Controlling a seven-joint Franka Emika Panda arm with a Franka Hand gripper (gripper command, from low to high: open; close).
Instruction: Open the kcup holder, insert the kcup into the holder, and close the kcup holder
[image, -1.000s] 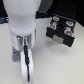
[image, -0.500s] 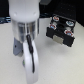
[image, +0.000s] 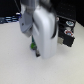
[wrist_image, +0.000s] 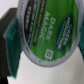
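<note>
The kcup fills the wrist view, its green, white and black lid facing the camera. It sits between the teal fingers of my gripper, which is shut on it. In the exterior view the gripper hangs just above the white table, and a bit of green kcup shows at its tip. The kcup holder, a black box with pale marks on its front, stands apart at the exterior view's right, partly behind the white arm. Blur hides whether the holder is open.
The white table spreads across the exterior view's left and front. A dark band runs along the back edge behind the arm.
The arm has shifted toward the exterior view's right, closer to the black holder, still carrying the kcup. The holder has not moved.
</note>
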